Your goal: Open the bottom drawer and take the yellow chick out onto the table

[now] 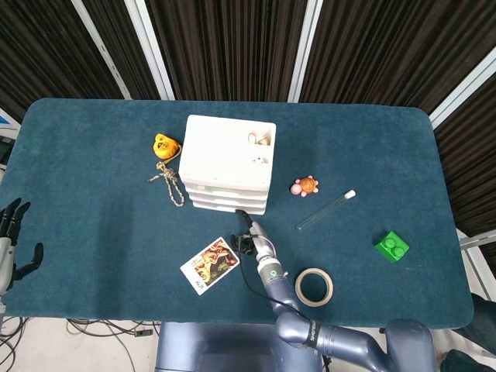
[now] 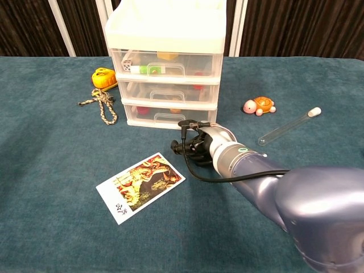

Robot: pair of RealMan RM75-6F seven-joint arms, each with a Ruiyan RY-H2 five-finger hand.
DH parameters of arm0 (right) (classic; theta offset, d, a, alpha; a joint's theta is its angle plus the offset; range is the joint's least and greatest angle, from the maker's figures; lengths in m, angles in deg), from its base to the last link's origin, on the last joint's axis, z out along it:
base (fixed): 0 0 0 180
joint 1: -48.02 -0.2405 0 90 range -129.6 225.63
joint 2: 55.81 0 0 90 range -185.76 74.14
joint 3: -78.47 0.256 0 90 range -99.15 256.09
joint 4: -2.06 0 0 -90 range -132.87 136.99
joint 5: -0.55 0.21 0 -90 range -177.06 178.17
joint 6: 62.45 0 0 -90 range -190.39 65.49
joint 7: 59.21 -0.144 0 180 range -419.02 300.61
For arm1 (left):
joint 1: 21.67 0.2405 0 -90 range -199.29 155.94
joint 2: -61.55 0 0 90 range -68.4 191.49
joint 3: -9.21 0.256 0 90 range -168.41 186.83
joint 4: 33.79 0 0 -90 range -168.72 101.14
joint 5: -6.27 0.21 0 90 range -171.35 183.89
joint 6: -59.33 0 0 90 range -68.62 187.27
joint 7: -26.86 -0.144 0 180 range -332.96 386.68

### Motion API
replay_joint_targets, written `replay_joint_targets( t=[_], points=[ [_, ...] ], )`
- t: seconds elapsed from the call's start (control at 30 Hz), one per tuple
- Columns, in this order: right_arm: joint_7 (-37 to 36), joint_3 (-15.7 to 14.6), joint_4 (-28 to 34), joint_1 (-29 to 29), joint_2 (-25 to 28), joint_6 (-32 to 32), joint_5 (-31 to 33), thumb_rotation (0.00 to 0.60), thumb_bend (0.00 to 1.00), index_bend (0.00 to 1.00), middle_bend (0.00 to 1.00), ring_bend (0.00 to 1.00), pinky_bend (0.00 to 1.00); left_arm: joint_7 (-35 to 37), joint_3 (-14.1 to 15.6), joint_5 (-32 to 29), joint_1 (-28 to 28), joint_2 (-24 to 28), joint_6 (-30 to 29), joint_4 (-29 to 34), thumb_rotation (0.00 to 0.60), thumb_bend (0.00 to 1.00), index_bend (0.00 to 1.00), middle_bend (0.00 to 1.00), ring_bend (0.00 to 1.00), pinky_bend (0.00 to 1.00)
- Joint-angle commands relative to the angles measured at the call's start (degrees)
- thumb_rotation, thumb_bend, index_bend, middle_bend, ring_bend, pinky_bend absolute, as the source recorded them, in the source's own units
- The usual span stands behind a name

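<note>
The white three-drawer unit [image 1: 227,163] [image 2: 165,62] stands mid-table with all its drawers closed. Its bottom drawer [image 2: 168,116] has a clear front. Behind it I make out only red and orange shapes, and no yellow chick that I can tell. My right hand [image 1: 249,236] [image 2: 192,145] hovers just in front of that drawer, right of its handle. Its fingers are curled in and hold nothing, with one fingertip [image 2: 185,123] close to the drawer's lower edge. My left hand [image 1: 12,240] hangs over the table's left end with its fingers spread.
A picture card [image 1: 210,265] [image 2: 140,186] lies left of my right hand. A yellow toy [image 1: 165,145] [image 2: 104,78] and a rope [image 1: 169,186] [image 2: 102,105] lie left of the drawers. To the right are a turtle [image 1: 304,187] [image 2: 259,106], test tube [image 1: 325,211] [image 2: 289,126], tape roll [image 1: 315,286] and green brick [image 1: 393,246].
</note>
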Motion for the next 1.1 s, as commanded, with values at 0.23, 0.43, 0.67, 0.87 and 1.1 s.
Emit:
replay_joint_targets(
  t=[0.23, 0.43, 0.67, 0.87, 1.1],
  points=[
    [-0.6, 2.0, -2.7, -1.6, -1.7, -2.5, 1.8, 0.6, 0.61, 0.02, 0.99, 1.0, 1.0, 0.1, 0.0, -0.1, -0.1, 0.1, 0.2, 0.1, 0.6, 0.46, 0.03, 0.0, 0.0, 0.0],
    [-0.7, 2.9, -3.9, -2.4, -2.4, -3.6, 2.6, 0.6, 0.62, 0.02, 1.0, 1.0, 1.0, 0.2, 0.0, -0.1, 0.0, 0.1, 0.2, 0.0, 0.6, 0.46, 0.03, 0.0, 0.0, 0.0],
    [-0.9, 3.1, -4.0, -2.9, -3.1, -3.9, 2.2, 0.6, 0.63, 0.01, 1.0, 1.0, 1.0, 0.2, 0.0, -0.3, 0.0, 0.2, 0.4, 0.2, 0.6, 0.46, 0.03, 0.0, 0.0, 0.0],
    [-1.2, 3.7, -4.4, -3.5, -4.0, -3.6, 1.8, 0.6, 0.63, 0.01, 1.0, 1.0, 1.0, 0.3, 0.0, -0.4, 0.0, 0.2, 0.5, 0.3, 0.6, 0.46, 0.03, 0.0, 0.0, 0.0],
    [-0.7, 4.1, -6.1, -4.5, -5.1, -4.4, 3.0, 0.6, 0.64, 0.01, 1.0, 1.0, 1.0, 0.5, 0.0, -0.4, 0.0, 0.3, 0.5, 0.4, 0.6, 0.46, 0.03, 0.0, 0.0, 0.0]
  ],
)
